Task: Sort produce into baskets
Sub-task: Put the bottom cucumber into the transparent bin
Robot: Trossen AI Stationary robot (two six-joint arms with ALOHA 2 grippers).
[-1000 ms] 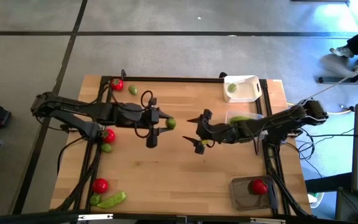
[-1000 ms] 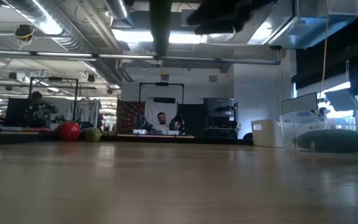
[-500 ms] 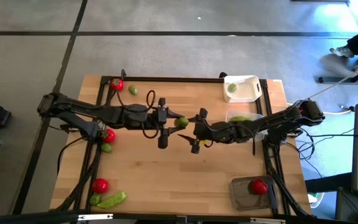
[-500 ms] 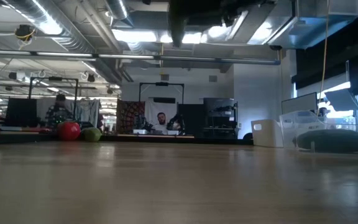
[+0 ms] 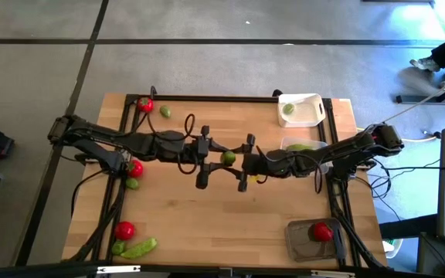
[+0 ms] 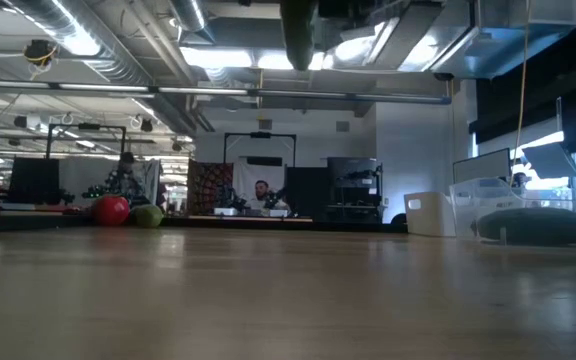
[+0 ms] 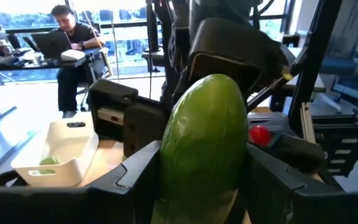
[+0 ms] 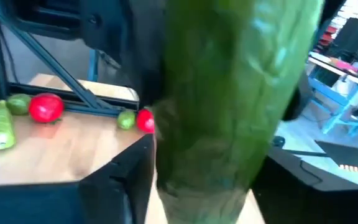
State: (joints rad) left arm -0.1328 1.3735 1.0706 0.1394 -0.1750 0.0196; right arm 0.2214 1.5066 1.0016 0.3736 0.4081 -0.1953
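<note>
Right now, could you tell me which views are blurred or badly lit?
Right wrist view: the green pod fills the frame, smeared and out of focus. Left wrist view: pod sharp, bright windows behind. Low view: ceiling lights glare, the tabletop dim. High view: evenly lit, clear.

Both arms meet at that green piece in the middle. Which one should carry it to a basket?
The right, probably. The green piece sits between both arms' jaws mid-table, and all three baskets, including the white basket, stand on the right arm's side.

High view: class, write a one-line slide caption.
Above mid-table, the left claw passes a green pod to the right claw.
</note>
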